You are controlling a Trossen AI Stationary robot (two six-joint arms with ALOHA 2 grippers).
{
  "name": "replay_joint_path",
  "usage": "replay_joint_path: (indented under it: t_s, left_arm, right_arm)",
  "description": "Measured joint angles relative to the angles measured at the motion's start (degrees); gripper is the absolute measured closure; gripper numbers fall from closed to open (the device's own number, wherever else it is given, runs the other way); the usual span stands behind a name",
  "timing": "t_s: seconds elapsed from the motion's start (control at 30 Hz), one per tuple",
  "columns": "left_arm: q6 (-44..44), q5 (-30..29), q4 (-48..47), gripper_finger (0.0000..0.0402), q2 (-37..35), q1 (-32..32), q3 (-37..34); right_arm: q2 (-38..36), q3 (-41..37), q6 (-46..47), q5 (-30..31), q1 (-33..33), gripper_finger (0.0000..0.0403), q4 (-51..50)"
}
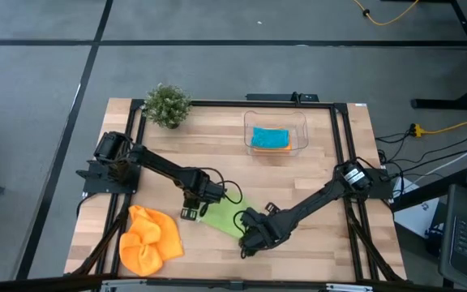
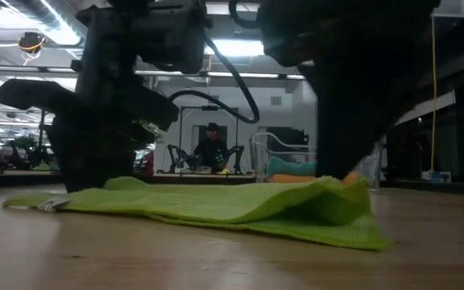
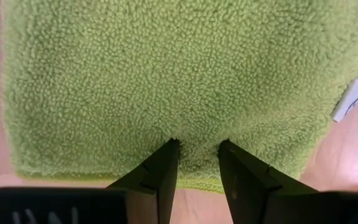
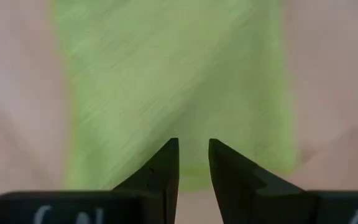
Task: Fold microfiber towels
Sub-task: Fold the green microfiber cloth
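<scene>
A lime green microfiber towel (image 1: 224, 217) lies spread on the wooden table between my two grippers. My left gripper (image 1: 191, 208) stands at its left end and is part open, close to a white tag (image 3: 349, 99). At the towel's right end my right gripper (image 1: 254, 233) is part open too. An orange towel (image 1: 148, 240) lies crumpled near the front left. A teal towel (image 1: 270, 136) rests on another orange one inside a clear tub (image 1: 302, 134) at the back. My left gripper comes from above, pointing down, and its fingertips (image 3: 171, 148) dig into the pile close to the towel's near edge (image 3: 197, 163), with a little cloth between them. That end lies flat on the table. My right gripper is over the towel's right end (image 4: 191, 163), slanting down from above. That end (image 2: 337, 189) is raised a little off the table and arches over the layer below it.
A small potted plant (image 1: 169, 104) stands at the back left corner. Bare wood lies to the right of the green towel and along the front edge. A person sits in the room beyond the table (image 2: 212, 149).
</scene>
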Motion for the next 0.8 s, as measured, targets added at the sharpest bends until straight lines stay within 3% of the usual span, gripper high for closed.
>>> replay_joint_path:
  t_s: [0.13, 0.37, 0.8]
  left_arm:
    - [0.01, -0.24, 0.08, 0.0288, 0.00, 0.13, 0.00]
    - [-0.09, -0.19, 0.05, 0.0288, 0.00, 0.14, 0.02]
    - [-0.03, -1.34, 0.81, 0.0288, 0.00, 0.13, 0.11]
  right_arm:
    - [0.76, -1.23, -0.18, 3.39, -1.53, 0.0313, 0.14]
    - [0.71, -5.73, -0.94, -5.59, -3.04, 0.0313, 0.23]
    - [-2.29, -5.93, -1.08, -8.73, -1.91, 0.0313, -5.67]
